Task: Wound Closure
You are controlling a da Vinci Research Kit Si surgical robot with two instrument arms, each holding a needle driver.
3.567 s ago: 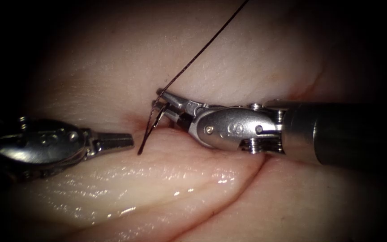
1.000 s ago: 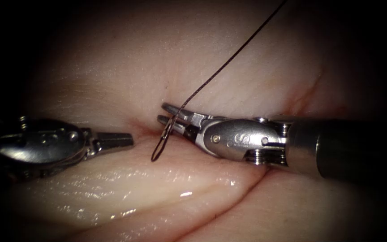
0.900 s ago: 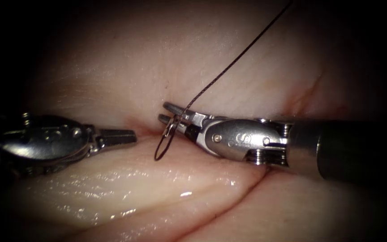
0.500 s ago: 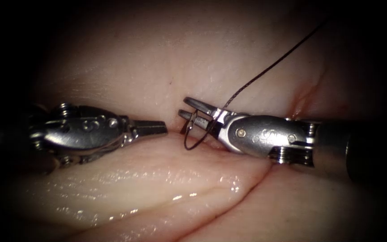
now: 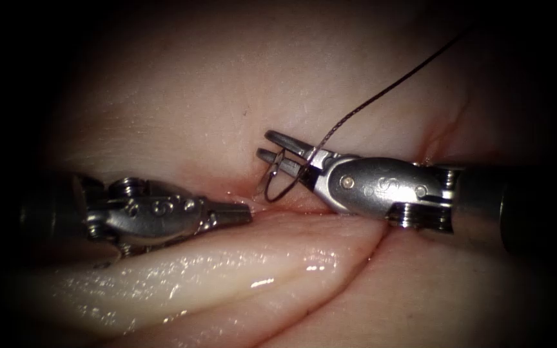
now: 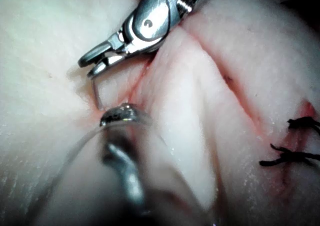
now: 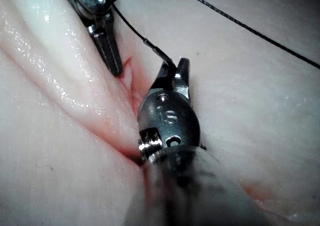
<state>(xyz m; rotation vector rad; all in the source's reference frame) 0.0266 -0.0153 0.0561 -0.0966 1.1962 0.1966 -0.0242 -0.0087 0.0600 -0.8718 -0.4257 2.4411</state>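
- Now the needle (image 5: 277, 183) is sitting at the cut (image 5: 330, 216), held near its thread end by the right tool (image 5: 277, 149), whose 2 jaws are clenching it; its curve is hanging down toward the tissue (image 5: 182, 90), and I cannot tell if the point is entering.
- Its thread (image 5: 388, 90) is running up and to the right from the jaws.
- Just left of the needle, the left tool (image 5: 243, 213) is resting with its 2 jaws pressed together, grasping nothing.
- Farther along, finished stitches (image 6: 292, 143) are showing.
- I judge that the needle is risking to rotate in the jaws if it is pressing obliquely on the tissue, and the thread could be catching on the jaws.
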